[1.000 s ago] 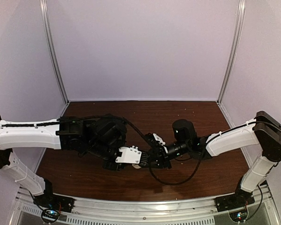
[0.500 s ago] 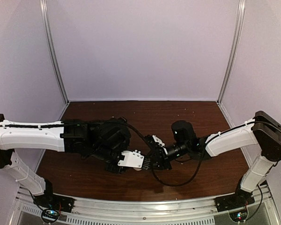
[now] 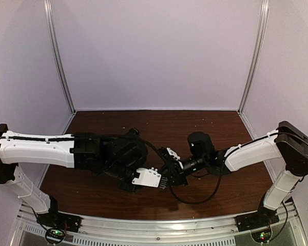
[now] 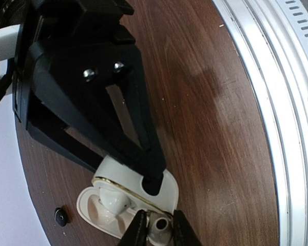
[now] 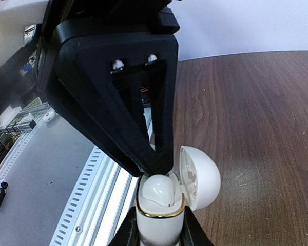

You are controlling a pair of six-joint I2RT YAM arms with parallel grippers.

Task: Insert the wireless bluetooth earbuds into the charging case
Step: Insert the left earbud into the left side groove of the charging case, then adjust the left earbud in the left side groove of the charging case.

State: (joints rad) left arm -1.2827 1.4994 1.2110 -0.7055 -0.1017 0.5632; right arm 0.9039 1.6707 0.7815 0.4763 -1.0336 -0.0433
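My right gripper (image 5: 158, 237) is shut on the white charging case (image 5: 159, 223), which has a gold rim and an open lid (image 5: 202, 177). One white earbud (image 5: 156, 191) sits in the case. My left gripper (image 4: 158, 233) is shut on a second white earbud (image 4: 159, 223) and holds it at the case's open mouth (image 4: 170, 192), beside the seated earbud (image 4: 112, 201). In the top view the left gripper (image 3: 160, 182) and the right gripper (image 3: 170, 173) meet tip to tip over the front middle of the table, and the case is hidden between them.
A small black round object (image 4: 61, 216) lies on the brown table (image 3: 210, 128) just beyond the case. The table's metal front rail (image 4: 277, 102) runs close beside the grippers. White walls stand behind and on both sides.
My left gripper has moved right and nearer the front edge, up to the right gripper's tip. The right gripper has moved slightly down.
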